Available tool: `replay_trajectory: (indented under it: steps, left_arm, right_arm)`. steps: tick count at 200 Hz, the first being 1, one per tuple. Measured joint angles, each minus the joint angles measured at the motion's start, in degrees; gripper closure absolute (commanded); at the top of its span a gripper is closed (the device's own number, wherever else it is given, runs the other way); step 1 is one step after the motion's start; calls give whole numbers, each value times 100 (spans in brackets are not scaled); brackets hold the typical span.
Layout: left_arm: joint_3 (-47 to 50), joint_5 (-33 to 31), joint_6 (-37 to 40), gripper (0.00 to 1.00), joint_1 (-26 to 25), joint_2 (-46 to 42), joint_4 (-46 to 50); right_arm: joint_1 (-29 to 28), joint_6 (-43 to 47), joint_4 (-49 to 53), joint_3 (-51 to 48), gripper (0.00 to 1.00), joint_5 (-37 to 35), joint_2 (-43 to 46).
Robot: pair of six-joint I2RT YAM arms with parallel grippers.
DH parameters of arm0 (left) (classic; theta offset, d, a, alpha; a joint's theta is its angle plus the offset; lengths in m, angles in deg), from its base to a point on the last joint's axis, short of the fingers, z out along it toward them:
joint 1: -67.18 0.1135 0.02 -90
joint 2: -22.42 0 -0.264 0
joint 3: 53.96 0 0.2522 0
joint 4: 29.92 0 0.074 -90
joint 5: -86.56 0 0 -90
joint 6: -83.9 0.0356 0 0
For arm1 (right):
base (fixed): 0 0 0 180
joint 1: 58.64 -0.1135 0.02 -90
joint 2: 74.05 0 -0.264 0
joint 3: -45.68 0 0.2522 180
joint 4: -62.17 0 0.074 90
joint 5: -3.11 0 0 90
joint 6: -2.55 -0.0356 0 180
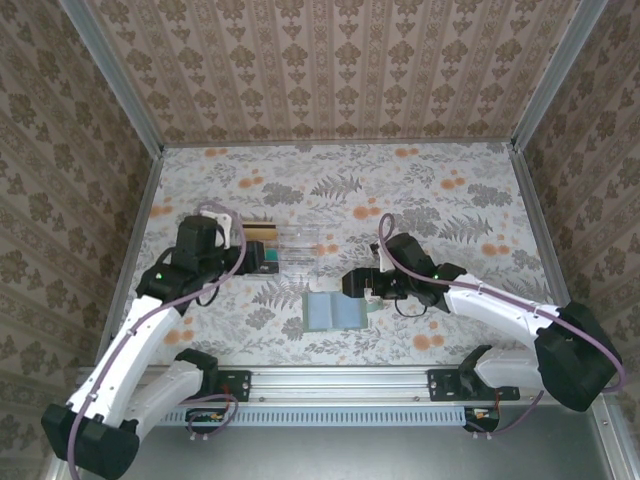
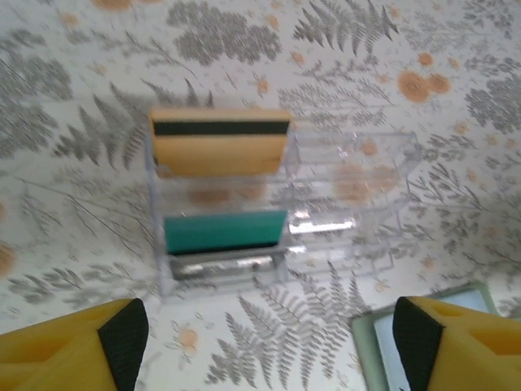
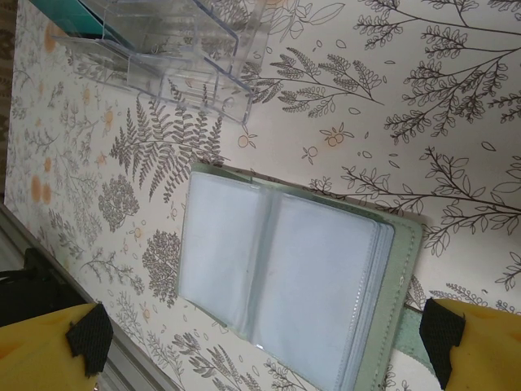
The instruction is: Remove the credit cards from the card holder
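Card holder [image 3: 285,269] lies open by the tabletop's [image 1: 450,200] near edge; teal card [image 2: 225,230], tan card [image 2: 220,145] in clear tray [image 2: 354,191]; left gripper [image 2: 269,338], right gripper [image 3: 266,338] gape wide, empty.

Glossy clear plastic tray [image 2: 358,195], matt card holder [image 3: 285,277]

Seen from the left wrist, the tray [image 2: 326,204] and its cards are soft and blurred, and the wallet [image 2: 374,350] is just a corner at the bottom edge. From the right wrist, the top edge crops the tray and the teal card [image 3: 81,12], and the wallet runs off the bottom.
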Motion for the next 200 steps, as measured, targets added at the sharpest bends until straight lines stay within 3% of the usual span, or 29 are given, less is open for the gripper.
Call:
replay_trajectory:
  steps: [21, 45, 76, 106, 142, 200]
  left_arm:
    - [472, 81, -651, 21, -330, -186, -79]
    - [901, 59, -1252, 31, -809, -407, -153]
    - [1429, 9, -2114, 61, -1504, -549, -636]
    - [1827, -131, -2691, 79, -2319, -238, -1228]
    - [1829, -297, -3029, 84, -2999, 660, -1895]
    - [1731, -313, -3132, 85, -3265, 1943, -2385]
  right_arm:
    - [-31, -46, 26, -44, 0, -66, 50]
    - [-66, -87, 46, -96, 0, -162, 166]
    - [-70, -111, 131, -199, 0, -251, 323]
    - [-76, -133, 282, -267, 0, -358, 461]
    - [-76, -136, 433, -310, 0, -487, 682]
    - [-76, -221, 553, -374, 0, -597, 881]
